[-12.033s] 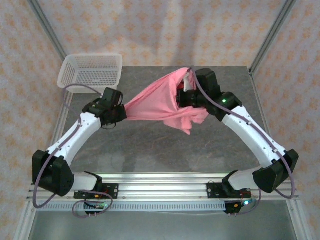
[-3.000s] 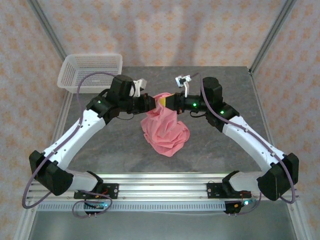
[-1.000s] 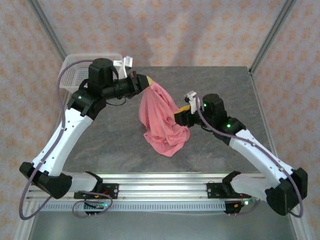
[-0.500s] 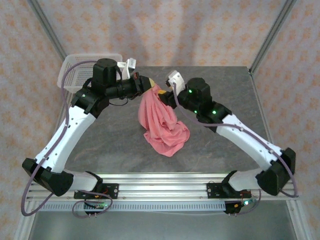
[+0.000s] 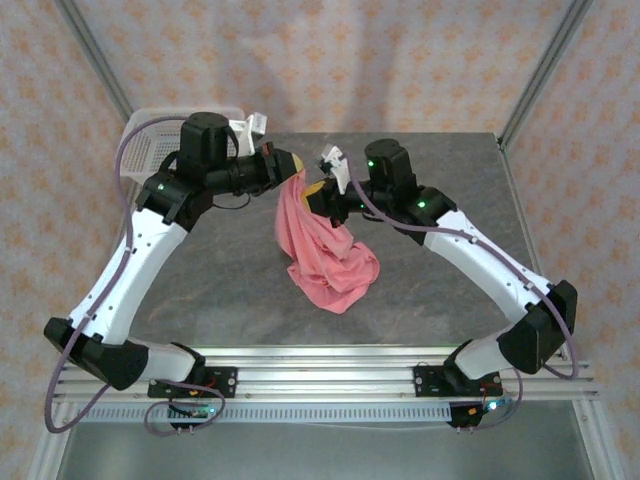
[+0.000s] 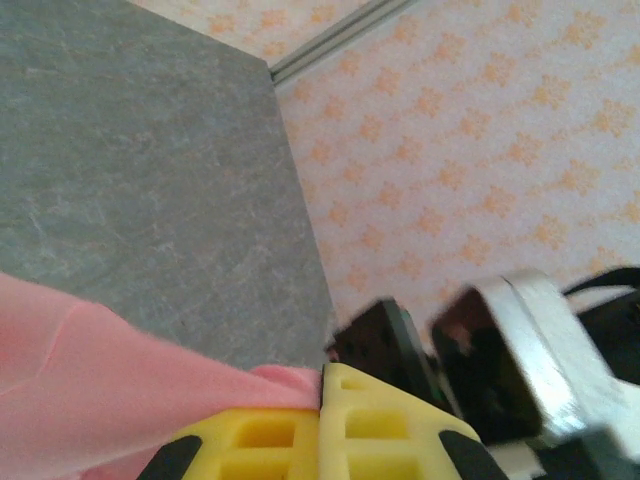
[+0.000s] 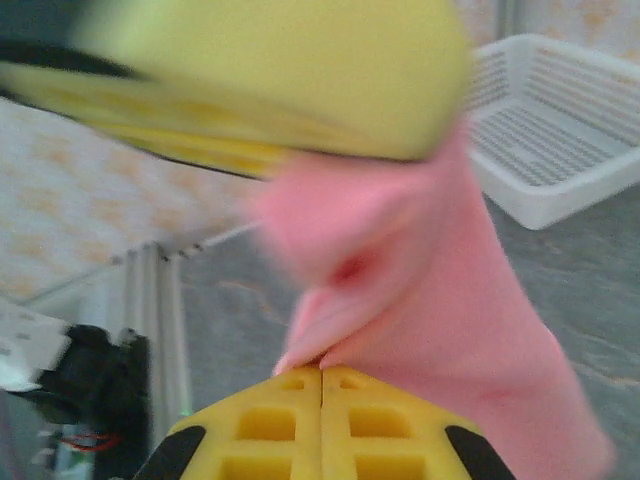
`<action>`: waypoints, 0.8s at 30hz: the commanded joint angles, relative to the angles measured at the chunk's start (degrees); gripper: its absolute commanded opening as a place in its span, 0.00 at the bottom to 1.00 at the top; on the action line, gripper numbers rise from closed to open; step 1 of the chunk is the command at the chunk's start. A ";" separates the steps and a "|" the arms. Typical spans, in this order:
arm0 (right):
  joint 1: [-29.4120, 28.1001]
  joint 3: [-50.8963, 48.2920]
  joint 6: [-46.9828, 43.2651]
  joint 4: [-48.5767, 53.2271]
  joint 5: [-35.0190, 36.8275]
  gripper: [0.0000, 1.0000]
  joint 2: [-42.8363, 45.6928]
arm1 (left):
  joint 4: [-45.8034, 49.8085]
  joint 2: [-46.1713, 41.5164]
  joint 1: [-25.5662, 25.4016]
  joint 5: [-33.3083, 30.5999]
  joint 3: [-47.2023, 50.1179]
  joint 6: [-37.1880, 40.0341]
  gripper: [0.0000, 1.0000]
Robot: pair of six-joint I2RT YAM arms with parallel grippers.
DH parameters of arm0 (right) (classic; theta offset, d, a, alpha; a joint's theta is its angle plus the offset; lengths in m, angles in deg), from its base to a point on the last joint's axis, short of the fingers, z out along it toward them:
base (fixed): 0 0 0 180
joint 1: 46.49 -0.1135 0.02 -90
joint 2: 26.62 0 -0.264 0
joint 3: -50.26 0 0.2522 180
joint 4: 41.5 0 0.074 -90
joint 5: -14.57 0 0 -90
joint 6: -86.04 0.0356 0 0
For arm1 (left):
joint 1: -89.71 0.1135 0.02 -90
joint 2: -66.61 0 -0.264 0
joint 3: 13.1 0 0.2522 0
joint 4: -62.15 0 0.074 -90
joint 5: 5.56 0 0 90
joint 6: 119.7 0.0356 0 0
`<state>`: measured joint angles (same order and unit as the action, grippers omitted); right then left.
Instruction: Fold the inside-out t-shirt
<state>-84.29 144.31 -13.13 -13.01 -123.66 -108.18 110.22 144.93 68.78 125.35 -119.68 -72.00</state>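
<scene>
Grey stone-look table [image 5: 220, 290], flowered orange wallpaper [image 5: 330, 60] on 3 sides, white mesh basket [image 5: 145, 150] at the far left corner, partly behind the left arm.

Inside-out t-shirt [image 5: 320, 250]: salmon pink, mid-table. Its top is lifted, the rest hangs in a bunched column, and the lower folds are heaped on the table.

Left gripper [image 5: 290, 162]: raised, holding the topmost bunch of cloth. In the left wrist view its 2 yellow fingers [image 6: 390, 430] are pressed together with pink fabric pinched at their left side.

Right gripper [image 5: 318, 195]: just below and right of the left one, against the upper part of the shirt. In the right wrist view its fingers [image 7: 270, 430] meet with no gap and a fold of cloth is nipped at the tips. Basket [image 7: 560, 150] sits behind.
</scene>
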 commanded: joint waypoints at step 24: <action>5.02 -13.41 10.97 -14.79 3.35 0.69 3.84 | -2.06 -0.03 1.59 1.36 -0.15 1.96 0.00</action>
<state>-79.22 130.96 0.20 -24.75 -114.50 -102.51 110.33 146.35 70.01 125.83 -119.24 -70.16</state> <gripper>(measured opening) 0.685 0.039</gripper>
